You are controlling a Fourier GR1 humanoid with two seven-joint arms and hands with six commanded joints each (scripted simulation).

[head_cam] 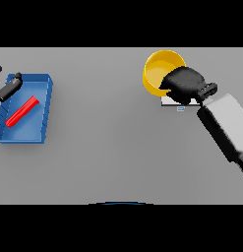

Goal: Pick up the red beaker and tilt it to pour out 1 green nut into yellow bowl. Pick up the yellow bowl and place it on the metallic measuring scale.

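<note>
The yellow bowl [160,69] sits tilted at the upper right of the head view. My right hand [186,83] covers its near right rim, fingers curled onto the rim. Just below the hand a strip of the metallic measuring scale [178,103] shows, pale with a small blue display; the rest is hidden under the hand. I cannot tell whether the bowl rests on the scale or hangs above it. The red beaker [22,111] lies diagonally in a blue tray [42,93] at the far left. My left hand [9,87] hovers at the tray's far left corner, fingers straight. No green nut shows.
My right forearm [226,130] runs from the lower right edge up to the scale. Grey table [108,128] lies between the tray and the bowl.
</note>
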